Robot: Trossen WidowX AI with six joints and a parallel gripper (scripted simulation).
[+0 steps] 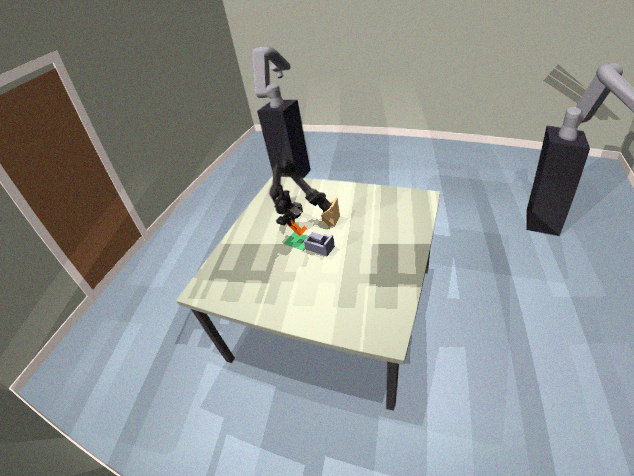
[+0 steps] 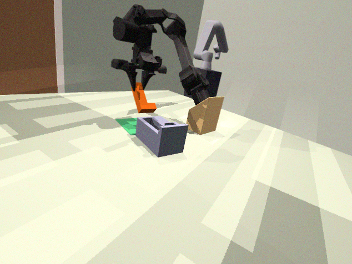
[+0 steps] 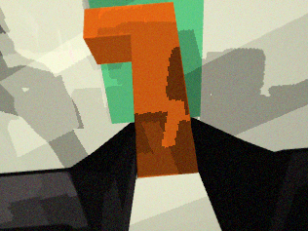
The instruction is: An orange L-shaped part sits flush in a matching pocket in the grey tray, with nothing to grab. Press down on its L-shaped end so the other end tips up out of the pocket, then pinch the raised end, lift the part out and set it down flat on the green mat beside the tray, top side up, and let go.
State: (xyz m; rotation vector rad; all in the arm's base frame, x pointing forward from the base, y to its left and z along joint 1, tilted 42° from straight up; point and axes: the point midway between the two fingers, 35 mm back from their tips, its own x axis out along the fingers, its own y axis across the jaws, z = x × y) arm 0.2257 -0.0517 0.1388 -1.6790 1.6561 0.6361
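My gripper is shut on the straight end of the orange L-shaped part. The part hangs nearly upright, foot end down, in the air above the green mat. The grey tray stands beside the mat, and its L-shaped pocket is empty. In the wrist view the part's foot points left over the mat.
A tan wedge-shaped block stands on the table just behind the tray, near the arm's base. Two dark pedestals with grey arms stand on the floor beyond the table.
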